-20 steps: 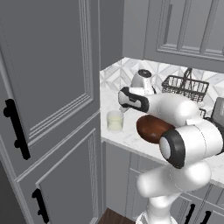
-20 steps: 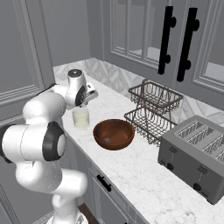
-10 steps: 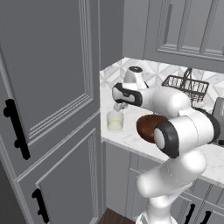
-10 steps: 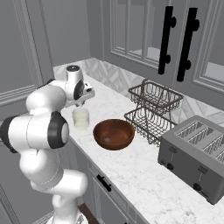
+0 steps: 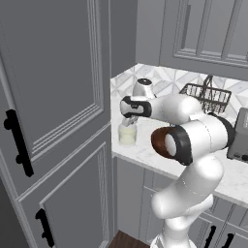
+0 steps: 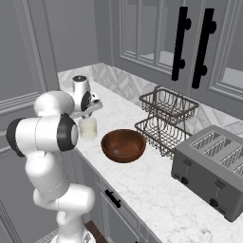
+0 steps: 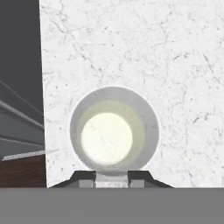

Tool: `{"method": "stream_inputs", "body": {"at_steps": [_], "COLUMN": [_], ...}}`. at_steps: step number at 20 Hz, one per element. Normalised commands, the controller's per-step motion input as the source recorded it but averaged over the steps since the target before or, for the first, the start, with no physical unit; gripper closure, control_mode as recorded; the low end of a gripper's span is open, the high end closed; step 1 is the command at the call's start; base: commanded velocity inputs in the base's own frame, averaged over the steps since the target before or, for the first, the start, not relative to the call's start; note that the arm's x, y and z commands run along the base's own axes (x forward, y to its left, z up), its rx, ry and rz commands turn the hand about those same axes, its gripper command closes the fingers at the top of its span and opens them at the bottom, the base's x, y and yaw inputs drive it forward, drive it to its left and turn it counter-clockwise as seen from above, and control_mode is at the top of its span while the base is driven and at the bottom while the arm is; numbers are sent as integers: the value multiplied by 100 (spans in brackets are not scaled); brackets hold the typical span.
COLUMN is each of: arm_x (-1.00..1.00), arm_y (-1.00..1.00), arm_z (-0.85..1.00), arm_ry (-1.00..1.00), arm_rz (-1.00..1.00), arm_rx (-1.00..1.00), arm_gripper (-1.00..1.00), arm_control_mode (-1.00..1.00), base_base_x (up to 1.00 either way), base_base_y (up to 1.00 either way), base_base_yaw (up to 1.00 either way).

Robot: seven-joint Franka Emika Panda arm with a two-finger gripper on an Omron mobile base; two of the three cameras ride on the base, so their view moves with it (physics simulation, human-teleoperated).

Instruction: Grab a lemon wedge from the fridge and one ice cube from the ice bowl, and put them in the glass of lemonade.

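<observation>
- The gripper (image 7: 112,180) is hanging just above the rim's edge of the glass of lemonade (image 7: 114,134), so that anything it releases might not be dropping into the liquid.
- In the hand view, the fingertips (image 7: 85,178) are standing narrowly apart at 6 o'clock of the glass rim, pinching a small pale piece (probably the ice cube; identity is not certain).
- The glass is standing near the counter (image 5: 145,152) edge, with the brown bowl (image 6: 123,144) at roughly 3 o'clock of it in the right base view.
</observation>
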Motion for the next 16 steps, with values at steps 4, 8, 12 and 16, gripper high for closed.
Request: {"method": "stream_inputs", "body": {"at_steps": [4,8,12,16], "arm_x": [40,14,0,-1], "arm_y": [0,7,7,0], "arm_z": [0,-17,-27,-26], "arm_ry": [4,1,0,0], "arm_rz": [3,3,1,0], "arm_rx": [0,0,0,0], "arm_gripper": [100,100,100,100], "arm_control_mode": [-100,-100,-100,-100], "base_base_x": [0,0,0,0], "base_base_y": [0,0,0,0], "base_base_yaw": [0,0,0,0]}}
